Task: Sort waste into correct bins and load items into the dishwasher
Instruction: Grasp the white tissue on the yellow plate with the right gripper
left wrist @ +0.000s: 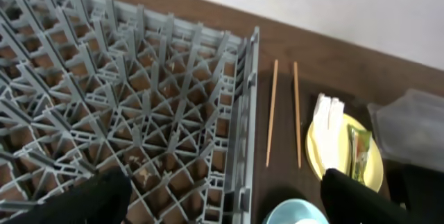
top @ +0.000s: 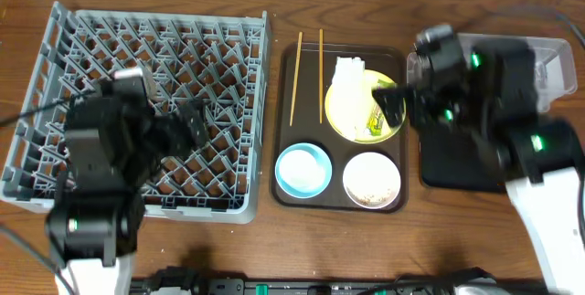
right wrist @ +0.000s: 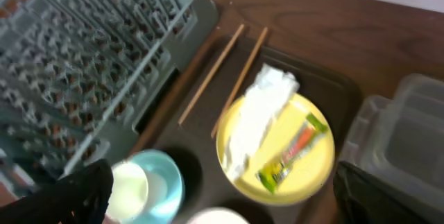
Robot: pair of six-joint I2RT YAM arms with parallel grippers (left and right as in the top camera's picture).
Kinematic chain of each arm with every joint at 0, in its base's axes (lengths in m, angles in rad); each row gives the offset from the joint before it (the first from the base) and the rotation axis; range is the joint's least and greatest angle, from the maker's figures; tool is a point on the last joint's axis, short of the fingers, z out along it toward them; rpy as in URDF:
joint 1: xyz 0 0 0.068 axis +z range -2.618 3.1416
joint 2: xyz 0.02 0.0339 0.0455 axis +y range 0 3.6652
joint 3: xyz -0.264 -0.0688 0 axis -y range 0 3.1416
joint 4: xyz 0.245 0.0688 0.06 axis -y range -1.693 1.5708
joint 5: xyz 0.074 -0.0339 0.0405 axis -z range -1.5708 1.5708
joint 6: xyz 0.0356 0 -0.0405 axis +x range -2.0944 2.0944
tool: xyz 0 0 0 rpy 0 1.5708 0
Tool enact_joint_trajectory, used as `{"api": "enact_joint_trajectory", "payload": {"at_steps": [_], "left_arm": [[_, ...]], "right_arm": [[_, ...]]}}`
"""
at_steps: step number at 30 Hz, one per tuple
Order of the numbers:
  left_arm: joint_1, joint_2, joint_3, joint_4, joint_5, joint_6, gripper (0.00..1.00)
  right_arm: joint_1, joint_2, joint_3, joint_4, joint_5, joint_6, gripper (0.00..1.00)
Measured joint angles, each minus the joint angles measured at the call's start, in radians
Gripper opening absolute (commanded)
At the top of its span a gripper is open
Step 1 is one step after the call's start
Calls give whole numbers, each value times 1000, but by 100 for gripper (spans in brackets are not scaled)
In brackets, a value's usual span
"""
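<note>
The yellow plate (top: 361, 103) sits on the brown tray and carries the white napkin (top: 347, 80) and the green-and-yellow wrapper (top: 377, 120). My right gripper (top: 395, 105) hovers open and empty over the plate's right edge; the wrist view shows the plate (right wrist: 305, 175), napkin (right wrist: 257, 113) and wrapper (right wrist: 291, 154) between its fingers (right wrist: 222, 196). Two chopsticks (top: 308, 76) lie at the tray's back left. The white cup (right wrist: 128, 186) stands in the light-blue bowl (top: 303, 169). The white bowl (top: 372, 179) holds scraps. My left gripper (top: 187, 123) is open and empty over the grey dish rack (top: 137, 48).
The brown serving tray (top: 343, 140) lies between the rack and the bins. The clear tub (top: 553, 57) stands at the back right. The black tray (top: 457, 163) lies in front of it, partly under my right arm.
</note>
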Motion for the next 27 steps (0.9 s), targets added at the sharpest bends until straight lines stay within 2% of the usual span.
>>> {"api": "enact_joint_trajectory", "payload": {"at_steps": [4,9,12,15,21,27], "left_arm": [[0,55,4,-36,5,0,92],[0,72,4,-63,66,-1,92],[0,72,4,-62,95,-1,92],[0,72,4,-62,109,-1,92],[0,72,4,-62,121,-1,92],[0,72,4,-64,123,-1,92]], "right_arm": [[0,114,37,39,-53,33,98],[17,232,39,98,-71,65,79],[59,320,41,101,-11,88,77],[121,434,41,115,84,112,64],[201,630,42,155,267,236,56],[195,729,42,189,360,342,29]]}}
